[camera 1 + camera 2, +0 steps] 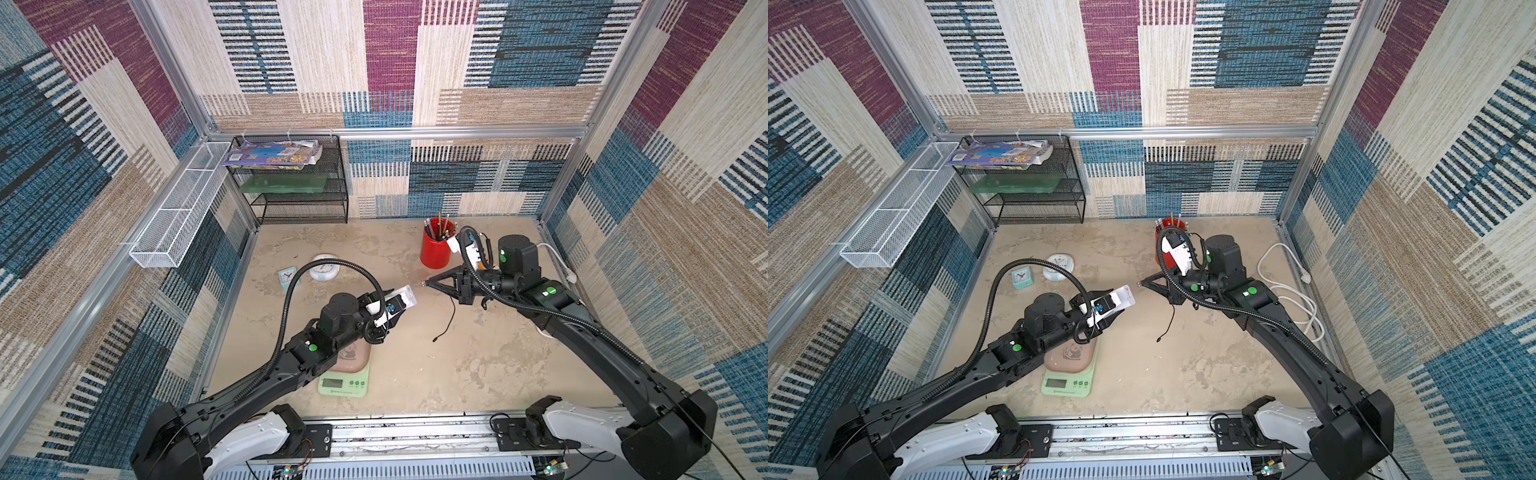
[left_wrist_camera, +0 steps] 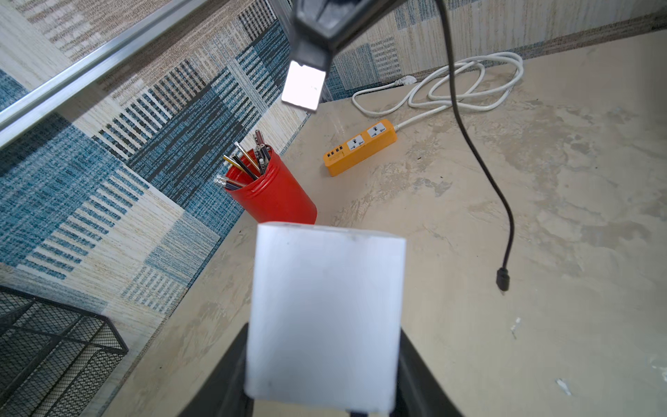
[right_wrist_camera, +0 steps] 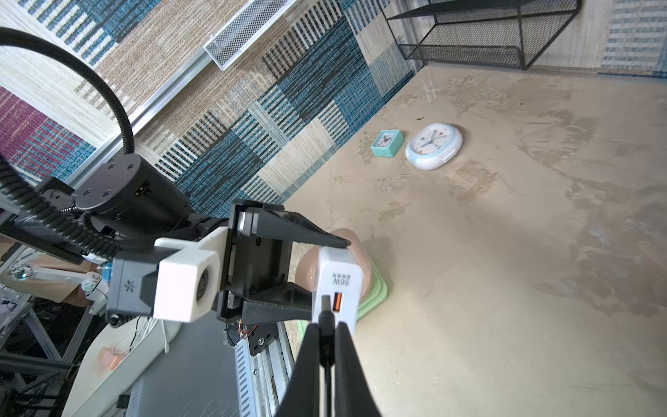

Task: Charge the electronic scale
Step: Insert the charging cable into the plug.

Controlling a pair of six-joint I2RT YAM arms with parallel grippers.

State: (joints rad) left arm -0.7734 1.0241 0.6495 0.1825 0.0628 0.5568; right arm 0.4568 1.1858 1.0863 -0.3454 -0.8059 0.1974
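1. At the near edge of the table [image 1: 457, 374], the electronic scale [image 1: 345, 382] lies flat with its display toward the robot. Its pink tray [image 1: 1071, 353] is partly covered by the left arm. No cable reaches it, and its charging socket cannot be seen.
2. Just above the scale, the left gripper [image 3: 329, 272] grasps a white adapter [image 2: 325, 310] in mid-air, port face turned toward the right arm.
3. Facing it, the right gripper [image 3: 326, 330] is clenched on the plug end of a black cable [image 2: 483, 169]. The plug tip is still short of the adapter's port face. It is not yet seated.
4. From that grip the cable hangs down, and its free plug [image 2: 502, 279] dangles above the table, well apart from the scale.
5. Farther out, the orange power strip [image 2: 361, 148] lies near the red pencil cup [image 1: 434, 249], its white cord [image 2: 469, 83] coiled toward the wall.
6. Step in hand, as judged: mating cable to adapter.
7. The next move calls for a straight push along the port axis, with the left arm bracing the adapter. The free plug then probably goes to the scale and the adapter to the strip.
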